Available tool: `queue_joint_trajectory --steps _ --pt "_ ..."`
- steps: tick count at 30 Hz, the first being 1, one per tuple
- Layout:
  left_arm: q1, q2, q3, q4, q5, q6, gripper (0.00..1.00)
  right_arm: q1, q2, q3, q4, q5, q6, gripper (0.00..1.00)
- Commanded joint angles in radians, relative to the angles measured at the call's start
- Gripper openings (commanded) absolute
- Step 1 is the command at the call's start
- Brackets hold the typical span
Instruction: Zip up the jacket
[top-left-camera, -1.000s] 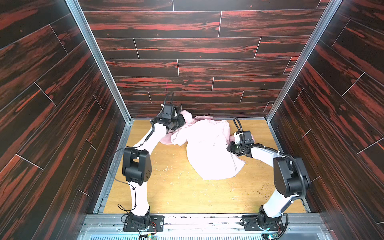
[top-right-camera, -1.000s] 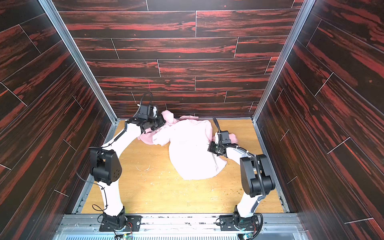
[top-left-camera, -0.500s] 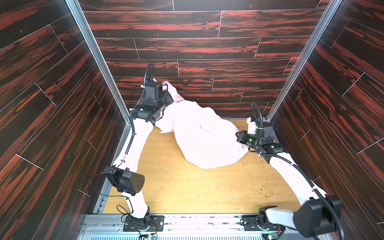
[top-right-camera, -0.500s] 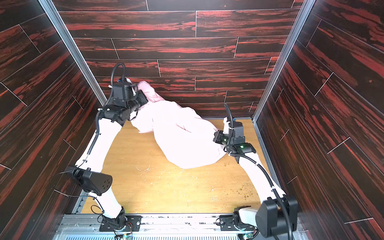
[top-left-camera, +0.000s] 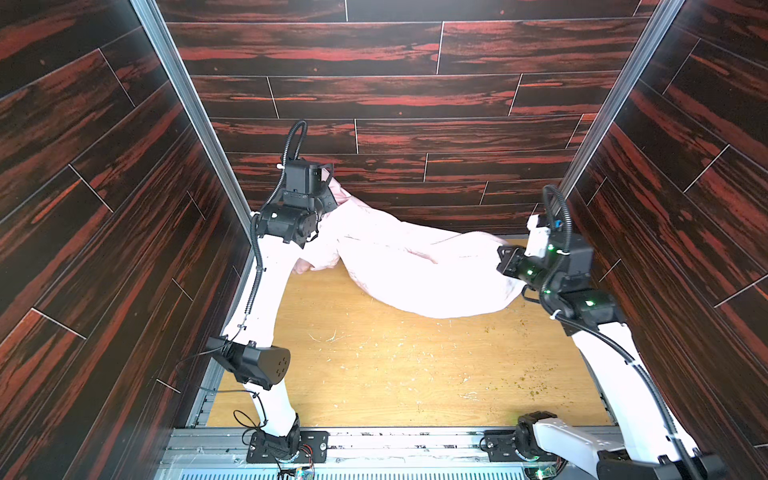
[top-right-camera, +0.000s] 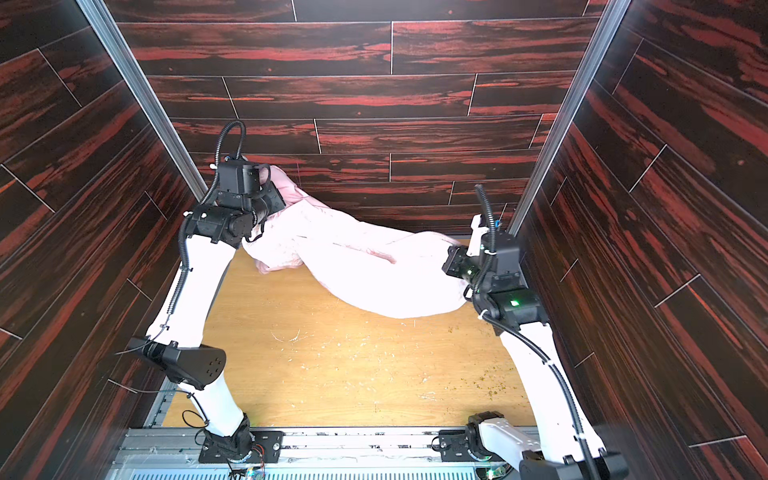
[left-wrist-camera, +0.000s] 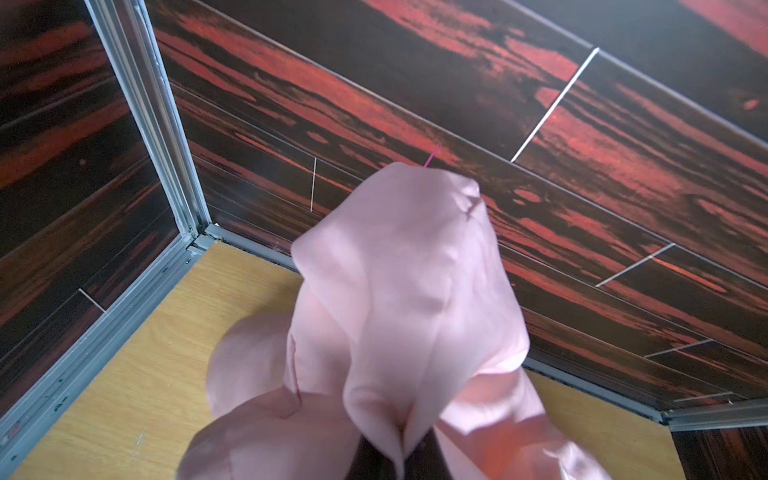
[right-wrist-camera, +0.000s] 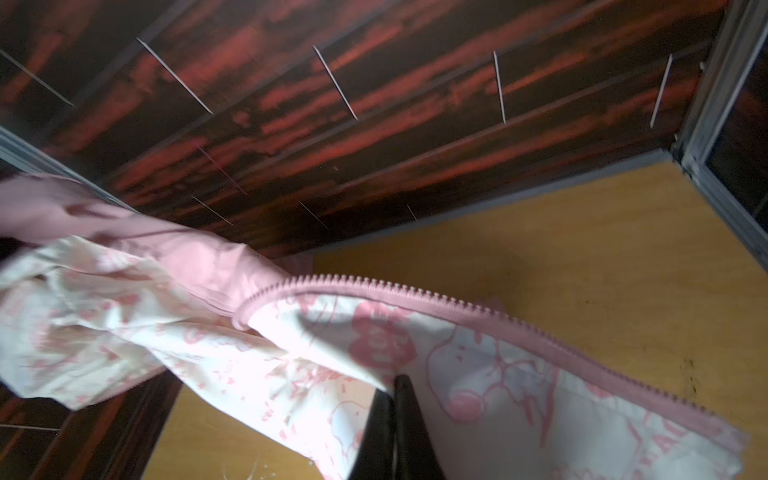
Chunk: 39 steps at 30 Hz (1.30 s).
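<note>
jacket (top-left-camera: 415, 270): strung between both arms, belly sagging onto table (top-left-camera: 395, 374) (zipper (right-wrist-camera: 415, 291) open)
left gripper (top-left-camera: 331, 194): 10 o'clock, up high, pinching jacket
right gripper (top-left-camera: 505, 261): 3 o'clock, pinching jacket too

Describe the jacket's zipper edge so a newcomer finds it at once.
Over the wooden tabletop between dark red walls, the pink jacket stretches from left gripper to right gripper. Its zipper edge, in the right wrist view, is the pink toothed strip bordering the pale printed lining.

Nothing readable here: the jacket (top-left-camera: 415, 270) shows its lining (right-wrist-camera: 374, 345), printed with pink cartoon shapes, yet no letters or numbers come clear.
</note>
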Motion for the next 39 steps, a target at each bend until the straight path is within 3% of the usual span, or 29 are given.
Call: queue_joint_trajectory --steps 1,8,13,18,27,31,34,39 --pt "-0.035 -0.149 0.06 0.019 -0.035 0.037 0.0 -0.002 -0.029 0.073 -0.062 -0.069 -0.028 0.0" --pt "-0.085 -0.197 0.141 -0.003 -0.03 0.047 0.0 -0.001 -0.084 0.169 -0.072 -0.162 -0.037 0.0" --pt "-0.087 -0.146 0.144 -0.066 -0.059 0.056 0.0 -0.002 -0.019 0.197 -0.119 -0.156 -0.022 0.0" --pt "-0.083 0.014 0.159 -0.142 -0.059 0.077 0.0 -0.002 0.107 0.162 -0.157 -0.082 -0.028 0.0" --pt "-0.044 0.4 0.364 -0.191 0.01 0.06 0.0 -0.003 0.378 0.091 -0.052 0.162 -0.013 0.0" --pt "-0.006 0.538 0.5 -0.189 0.047 0.017 0.12 -0.012 0.521 0.149 -0.053 0.261 0.004 0.0" --pt "0.018 0.555 0.502 -0.179 0.055 -0.006 0.23 -0.011 0.547 0.149 -0.013 0.187 -0.011 0.0" --pt "0.06 0.522 0.373 -0.114 0.09 -0.016 0.25 0.048 0.429 0.011 0.155 -0.067 -0.096 0.0"
